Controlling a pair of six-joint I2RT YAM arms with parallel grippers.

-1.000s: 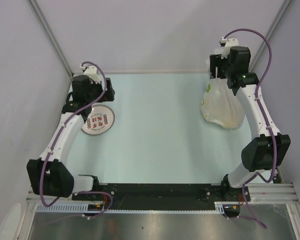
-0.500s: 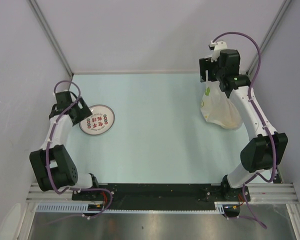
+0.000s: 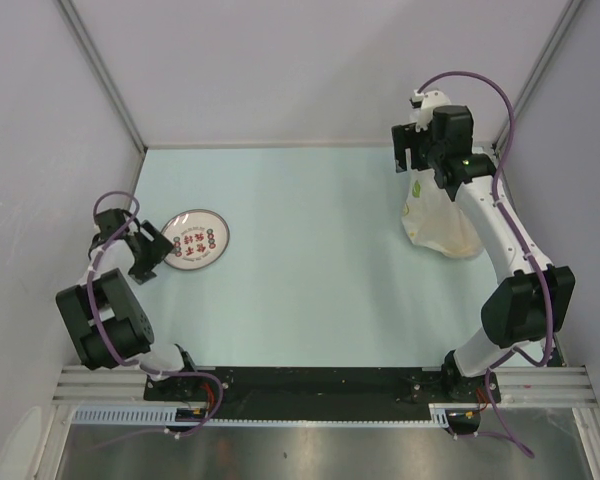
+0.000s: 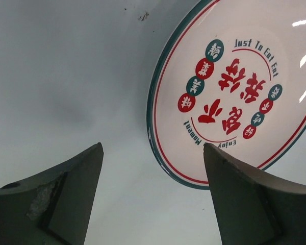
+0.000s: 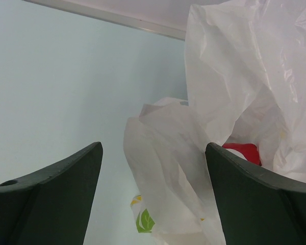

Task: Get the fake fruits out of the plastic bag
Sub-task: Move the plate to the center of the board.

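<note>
From above, the left hand (image 3: 145, 255) sits low at the left edge of the pale surface (image 3: 310, 260), just beside the round plate (image 3: 193, 240). The right hand (image 3: 412, 150) is at the far right corner, over the top of the plastic bag (image 3: 440, 215). The bag stands slumped on the surface beside the right arm, and a yellowish tint shows through its lower part. What is inside cannot be made out from this view.

The left wrist camera shows what the overhead one cannot: the left hand (image 4: 153, 153) has its two fingers set well apart with nothing between them. The plate (image 4: 234, 92), with its red and green marks and printed words, lies just beyond the fingertips.

The right wrist camera shows the right hand (image 5: 153, 148) with its fingers equally wide apart and clamped on nothing. Crumpled folds of the plastic bag (image 5: 234, 76) fill the gap beyond them. Whether plastic touches a finger cannot be told. A red fruit (image 5: 242, 153) peeks out deep among the folds, inside the bag. A small green and yellow mark (image 5: 143, 219) shows on the bag's lower side.
</note>
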